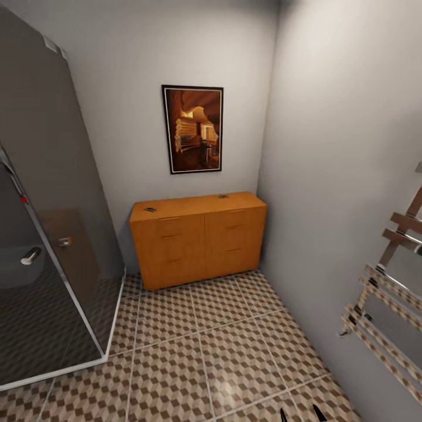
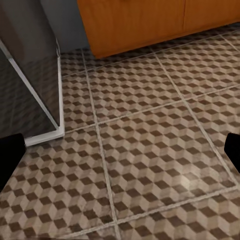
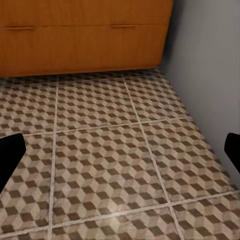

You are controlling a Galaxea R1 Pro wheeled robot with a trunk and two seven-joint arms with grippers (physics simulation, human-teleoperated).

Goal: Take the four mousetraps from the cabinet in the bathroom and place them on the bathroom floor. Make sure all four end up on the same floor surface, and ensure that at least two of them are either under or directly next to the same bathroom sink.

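Note:
The orange-brown cabinet [image 1: 199,237] stands against the far wall with its drawers shut; its front also shows in the left wrist view [image 2: 150,22] and the right wrist view [image 3: 85,37]. Two small flat mousetraps lie on its top, one near the left end [image 1: 150,209] and one near the right end [image 1: 223,196]. The cube-patterned bathroom floor [image 1: 223,351] stretches from me to the cabinet. My left gripper [image 2: 120,155] and right gripper [image 3: 120,155] hang open over bare tiles, holding nothing. Two dark fingertips [image 1: 319,413] poke in at the head view's lower edge. The sink is out of view.
A glass shower enclosure [image 1: 53,234] with a white base rail [image 2: 57,125] fills the left side. A grey wall [image 1: 340,176] closes the right, carrying a chrome towel radiator [image 1: 387,293]. A framed picture [image 1: 193,129] hangs above the cabinet.

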